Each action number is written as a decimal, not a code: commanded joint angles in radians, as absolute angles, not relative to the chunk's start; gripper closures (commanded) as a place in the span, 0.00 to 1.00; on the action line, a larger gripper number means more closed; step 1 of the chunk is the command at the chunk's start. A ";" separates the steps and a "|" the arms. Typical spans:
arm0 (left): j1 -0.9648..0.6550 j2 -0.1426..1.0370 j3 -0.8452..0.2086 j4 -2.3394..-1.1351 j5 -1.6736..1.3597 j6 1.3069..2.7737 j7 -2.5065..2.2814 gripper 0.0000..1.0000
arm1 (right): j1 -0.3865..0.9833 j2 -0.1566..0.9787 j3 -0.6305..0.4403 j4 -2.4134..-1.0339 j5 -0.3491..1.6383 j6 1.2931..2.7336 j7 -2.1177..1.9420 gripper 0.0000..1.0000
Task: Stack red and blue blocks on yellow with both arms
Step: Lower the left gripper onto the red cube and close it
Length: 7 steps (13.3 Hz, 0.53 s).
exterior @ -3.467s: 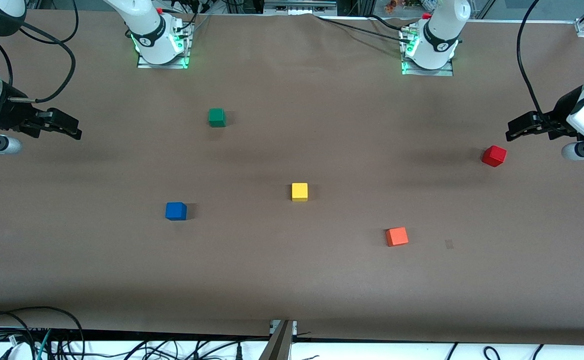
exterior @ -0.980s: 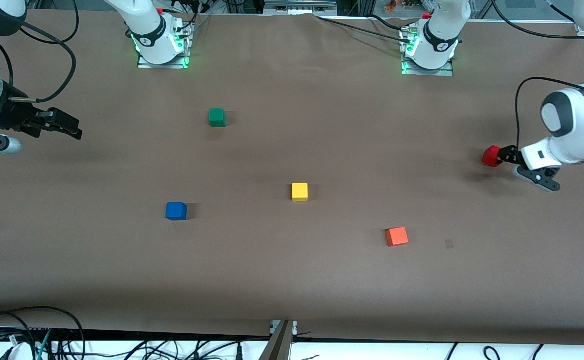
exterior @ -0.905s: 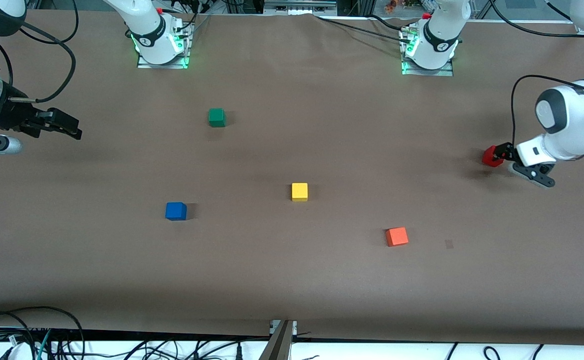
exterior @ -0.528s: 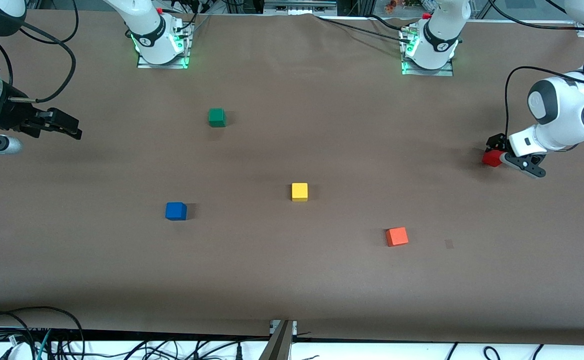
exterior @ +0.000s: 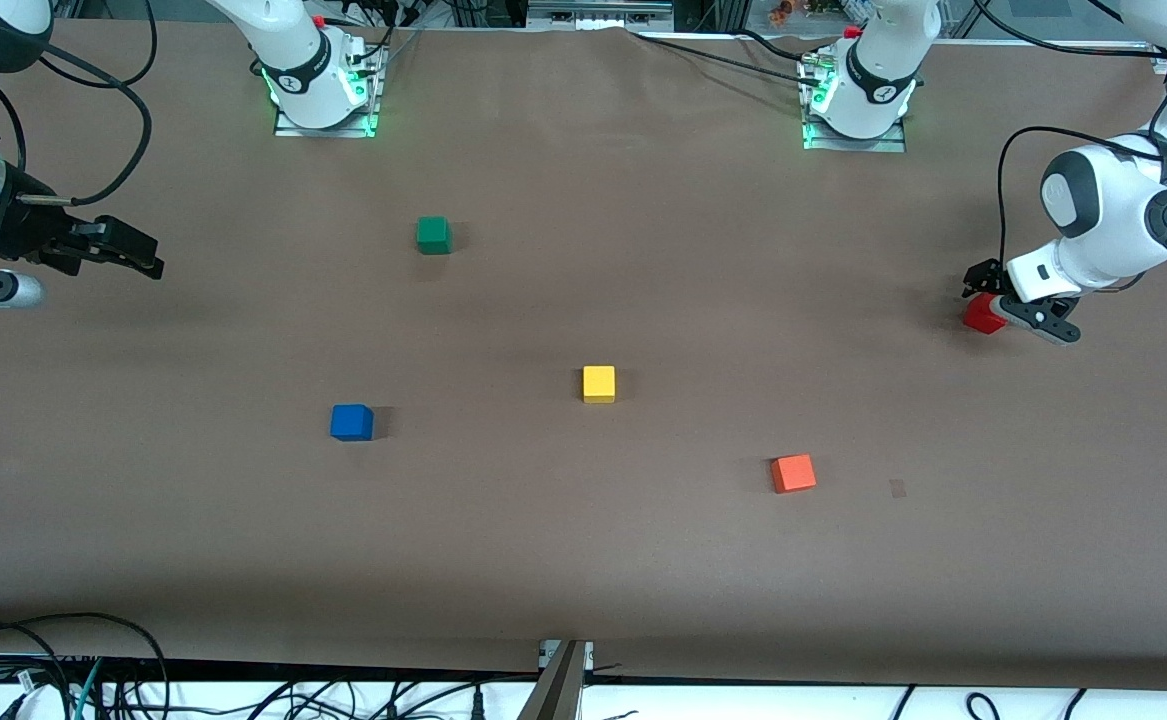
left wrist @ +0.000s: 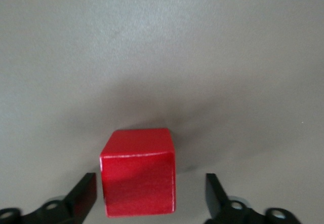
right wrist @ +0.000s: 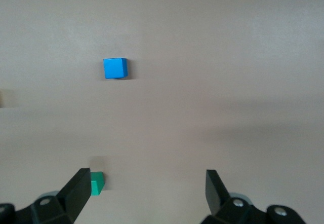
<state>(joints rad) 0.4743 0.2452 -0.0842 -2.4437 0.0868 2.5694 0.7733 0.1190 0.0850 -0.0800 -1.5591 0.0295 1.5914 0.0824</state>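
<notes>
The deep red cube (exterior: pixel 983 318) sits on the brown table near the left arm's end. My left gripper (exterior: pixel 983 298) is low over it, open, with a finger on either side and a gap at each; the left wrist view shows the cube (left wrist: pixel 137 173) between the fingers (left wrist: pixel 83 196). The blue cube (exterior: pixel 351 422) sits toward the right arm's end and shows in the right wrist view (right wrist: pixel 115 68). The yellow cube (exterior: pixel 599 384) sits mid-table. My right gripper (exterior: pixel 148 258) waits open and empty at the right arm's end of the table (right wrist: pixel 147 193).
A green cube (exterior: pixel 433 235) sits farther from the front camera than the blue one and shows by a right finger (right wrist: pixel 97 183). An orange-red cube (exterior: pixel 793 473) sits nearer the camera than the yellow one. Cables hang along the table's front edge.
My left gripper has come down to the red cube and swung round it, so that its fingers stand on either side. The cube has not moved. The right arm is still.
</notes>
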 commanded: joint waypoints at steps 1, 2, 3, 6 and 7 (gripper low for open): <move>0.499 0.238 -0.098 -2.461 0.103 2.585 0.790 0.68 | 0.104 0.074 -0.066 -1.563 0.028 1.580 0.089 0.00; 0.499 0.242 -0.098 -2.457 0.103 2.585 0.790 0.85 | 0.104 0.074 -0.066 -1.563 0.028 1.580 0.089 0.00; 0.497 0.242 -0.098 -2.453 0.104 2.585 0.790 0.95 | 0.104 0.074 -0.066 -1.563 0.028 1.580 0.089 0.00; 0.491 0.229 -0.133 -2.402 0.089 2.547 0.772 1.00 | 0.104 0.074 -0.066 -1.563 0.028 1.580 0.089 0.00; 0.491 0.230 -0.161 -2.357 0.084 2.505 0.767 1.00 | 0.104 0.074 -0.066 -1.563 0.028 1.580 0.089 0.00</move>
